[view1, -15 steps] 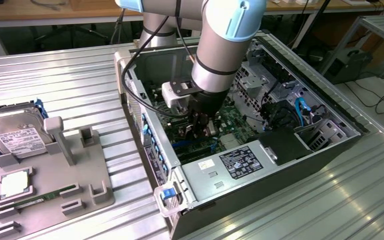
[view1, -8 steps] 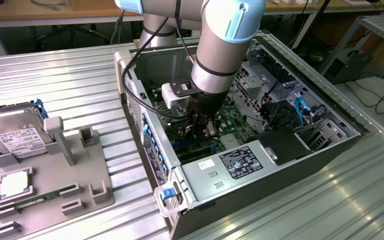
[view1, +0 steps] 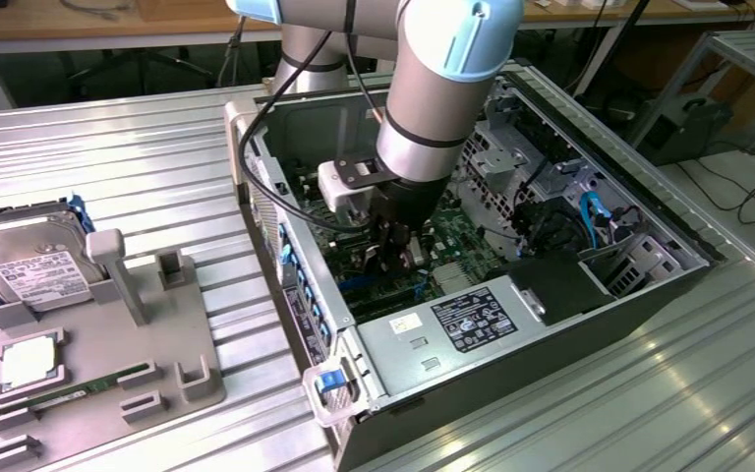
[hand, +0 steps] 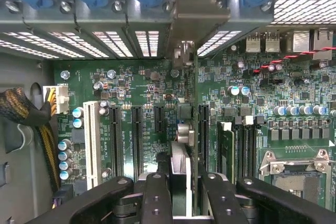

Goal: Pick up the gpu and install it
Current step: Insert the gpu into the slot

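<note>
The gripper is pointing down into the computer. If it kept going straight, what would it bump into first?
The gripper is shut on the gpu, held edge-on above the green motherboard. Going straight on, the card's edge would probably meet the board among its black slots first, though depth is hard to judge.

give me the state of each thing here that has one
case: side open, lying on the table
gpu: held edge-on, upright over the motherboard slots
gripper: jaws shut on the gpu, inside the case
hard drive: resting in the grey holder
cpu socket: empty
</note>
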`<state>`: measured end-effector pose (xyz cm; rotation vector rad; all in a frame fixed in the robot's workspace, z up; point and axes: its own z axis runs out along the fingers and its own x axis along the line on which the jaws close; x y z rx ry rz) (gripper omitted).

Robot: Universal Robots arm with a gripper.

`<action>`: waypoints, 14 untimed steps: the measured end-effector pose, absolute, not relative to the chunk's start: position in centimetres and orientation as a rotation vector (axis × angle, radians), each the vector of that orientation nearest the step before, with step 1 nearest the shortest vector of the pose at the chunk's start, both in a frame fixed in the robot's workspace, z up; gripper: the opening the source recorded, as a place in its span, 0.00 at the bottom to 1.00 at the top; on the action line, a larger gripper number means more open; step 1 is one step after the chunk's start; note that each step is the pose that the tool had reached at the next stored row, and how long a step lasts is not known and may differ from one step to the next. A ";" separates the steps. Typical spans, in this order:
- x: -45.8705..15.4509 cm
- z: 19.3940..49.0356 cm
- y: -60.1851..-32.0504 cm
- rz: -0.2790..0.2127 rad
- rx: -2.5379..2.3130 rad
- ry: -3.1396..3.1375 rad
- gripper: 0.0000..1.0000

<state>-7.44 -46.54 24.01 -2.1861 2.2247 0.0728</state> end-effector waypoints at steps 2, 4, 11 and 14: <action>-7.4 24.0 -46.5 0.073 -2.186 2.225 0.28; -7.4 24.0 -46.5 0.072 -2.186 2.225 0.28; -7.5 24.0 -46.5 0.073 -2.198 2.213 0.28; -7.4 24.0 -46.5 0.073 -2.202 2.210 0.28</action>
